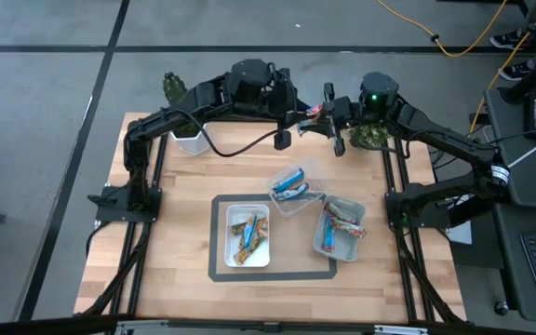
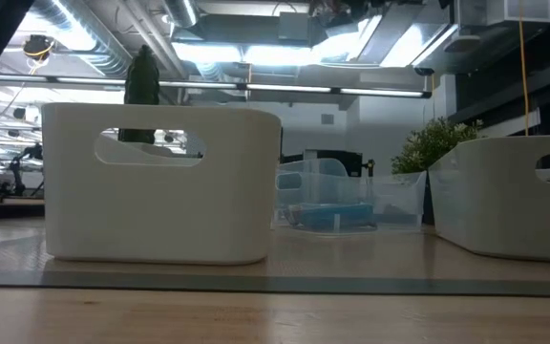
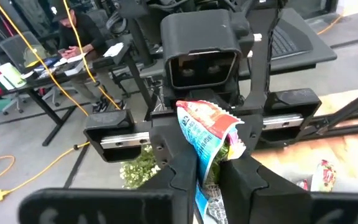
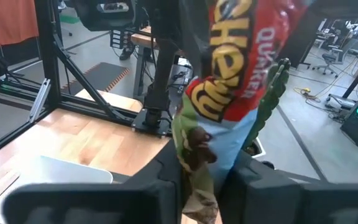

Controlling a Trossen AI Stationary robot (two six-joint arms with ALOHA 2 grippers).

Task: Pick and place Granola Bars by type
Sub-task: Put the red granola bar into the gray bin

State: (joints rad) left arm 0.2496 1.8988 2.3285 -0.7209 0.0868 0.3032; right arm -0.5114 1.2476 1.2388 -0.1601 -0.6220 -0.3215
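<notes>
**Both grippers meet on one bar above the bench's far edge**

Near to far, we see a white rectangular plastic tray [image 1: 248, 234] of gold-blue wrapped granola bars [image 1: 247, 235] near the bench's front edge. Beside it, a second white tray [image 1: 339, 229] holds red-blue bars [image 1: 344, 223]. Just behind, a clear plastic tub [image 1: 295, 191] holds blue-silver bars [image 1: 289, 183]. Over the far edge, the left gripper [image 3: 208, 177] is clamped on a shiny red-and-blue wrapped granola bar [image 3: 206, 134]. The right gripper [image 4: 210, 171] faces it, fingers pinching the same bar's other end, mid-air. A small green potted plant [image 1: 370, 137] stands at the far right corner.
</notes>
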